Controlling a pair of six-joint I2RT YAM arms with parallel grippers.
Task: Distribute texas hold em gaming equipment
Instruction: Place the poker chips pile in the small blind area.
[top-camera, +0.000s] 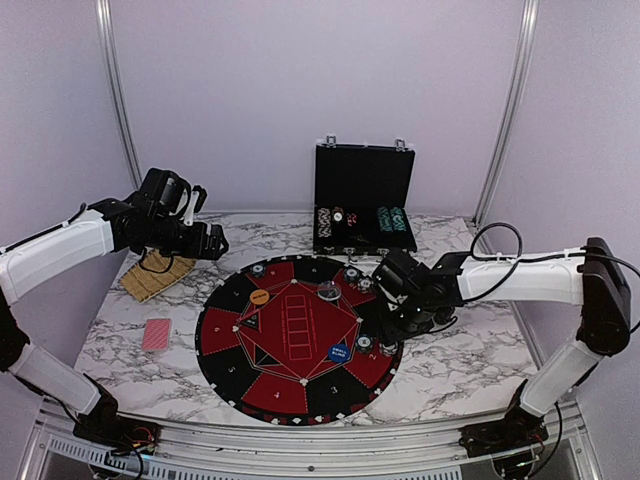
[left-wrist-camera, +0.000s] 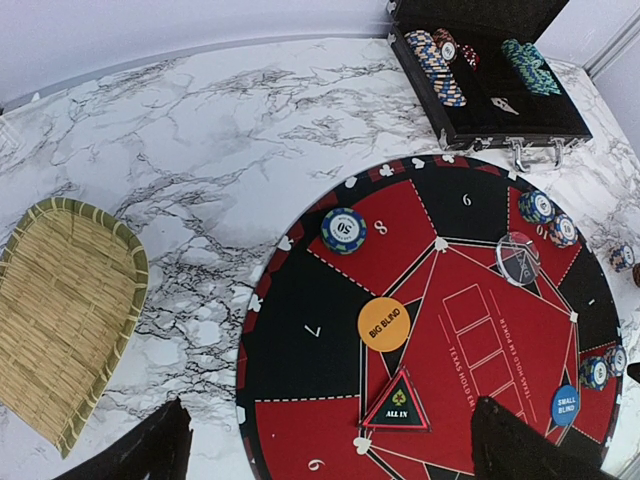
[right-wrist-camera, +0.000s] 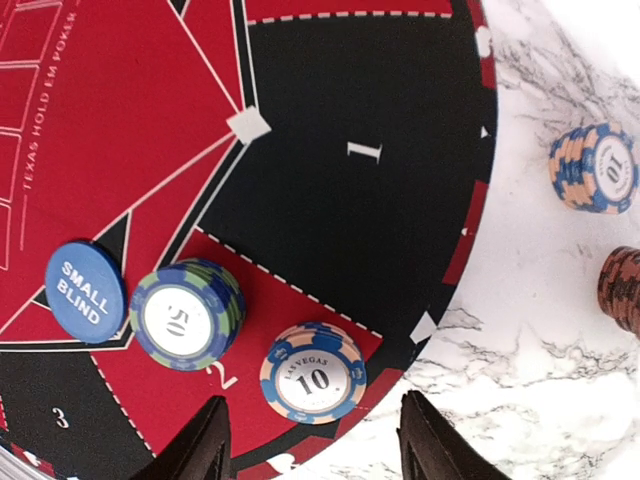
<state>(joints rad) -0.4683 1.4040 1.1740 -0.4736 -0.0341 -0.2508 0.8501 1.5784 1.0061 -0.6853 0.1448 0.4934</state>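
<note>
Roughly halfway, I'd say. The right gripper has its fingers spread apart with nothing pinched. The blue-and-cream "10" poker chip stack sits just past the tips, centred in the gap, on the round black-and-red numbered mat. The green-and-blue "50" stack and the blue small-blind disc are off beyond the left finger. Another "10" stack and a dark red stack sit on the marble, far out past the right finger.

The left gripper hangs wide and empty. The orange big-blind disc is just ahead of its gap.

To do, I reckon: several seats have no chips, the black hinged case holds plenty, and the red-backed cards aren't dealt.
</note>
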